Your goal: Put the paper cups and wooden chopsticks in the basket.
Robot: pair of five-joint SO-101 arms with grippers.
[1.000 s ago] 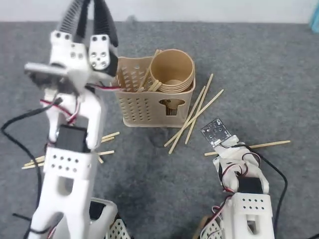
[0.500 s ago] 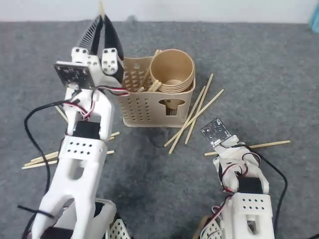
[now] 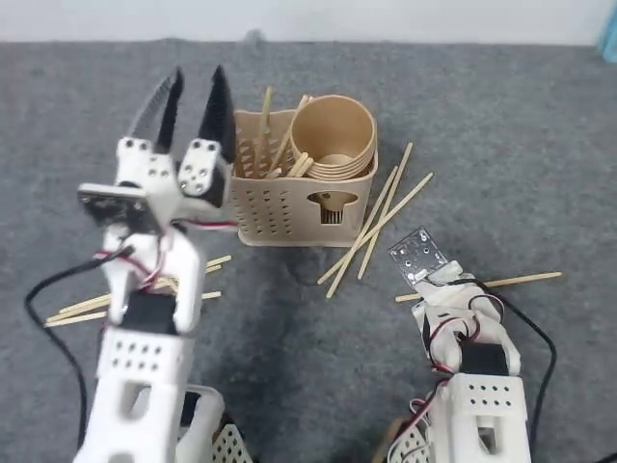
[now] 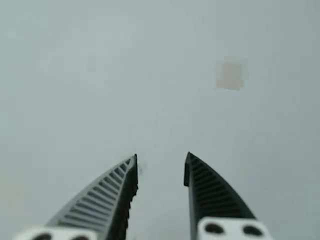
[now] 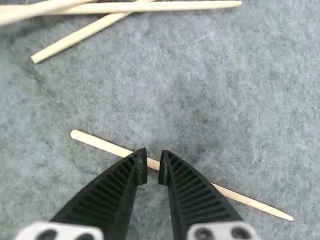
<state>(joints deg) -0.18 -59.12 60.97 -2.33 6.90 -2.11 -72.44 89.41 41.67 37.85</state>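
The beige basket (image 3: 289, 207) holds stacked paper cups (image 3: 333, 135) and several wooden chopsticks; one chopstick (image 3: 263, 116) stands upright in its left part. My left gripper (image 3: 198, 82) hangs open and empty, raised just left of the basket; in the left wrist view its fingers (image 4: 160, 159) point at a blank pale wall. My right gripper (image 5: 151, 161) is shut, empty, low over a chopstick (image 5: 100, 142) on the carpet. Loose chopsticks (image 3: 378, 217) lie right of the basket, and another chopstick (image 3: 525, 280) lies beside the right arm (image 3: 463, 357).
More chopsticks (image 3: 82, 309) lie on the grey carpet under the left arm. Three crossed chopsticks (image 5: 90, 20) lie beyond the right gripper. A pale wall borders the carpet at the back.
The left gripper held a chopstick above the basket's left side; it has opened, the chopstick now stands in the basket, and the arm has drawn back. The right arm has not moved.
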